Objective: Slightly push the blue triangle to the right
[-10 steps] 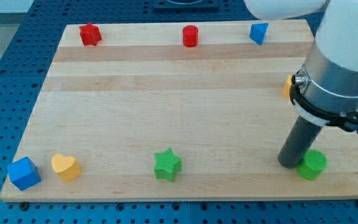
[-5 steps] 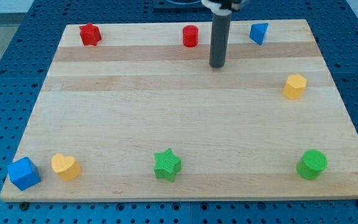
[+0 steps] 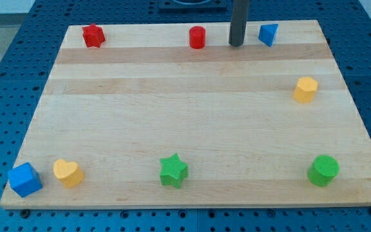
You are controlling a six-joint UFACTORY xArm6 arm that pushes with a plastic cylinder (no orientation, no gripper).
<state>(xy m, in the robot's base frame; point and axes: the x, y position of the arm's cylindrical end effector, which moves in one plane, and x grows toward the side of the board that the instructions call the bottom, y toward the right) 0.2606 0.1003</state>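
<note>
The blue triangle [image 3: 268, 33] lies near the top right of the wooden board [image 3: 192, 109]. My tip [image 3: 236, 44] stands on the board just left of the blue triangle, with a small gap between them. The red cylinder [image 3: 198, 37] is to the left of my tip. The dark rod rises straight out of the view's top.
A red star [image 3: 93, 35] is at the top left. A yellow hexagon block [image 3: 305, 89] sits at the right edge. Along the bottom are a blue cube [image 3: 24, 180], a yellow heart [image 3: 67, 173], a green star [image 3: 173, 171] and a green cylinder [image 3: 323, 171].
My tip moved from the bottom right beside the green cylinder, up across the board, to the top edge just left of the blue triangle. No block has moved.
</note>
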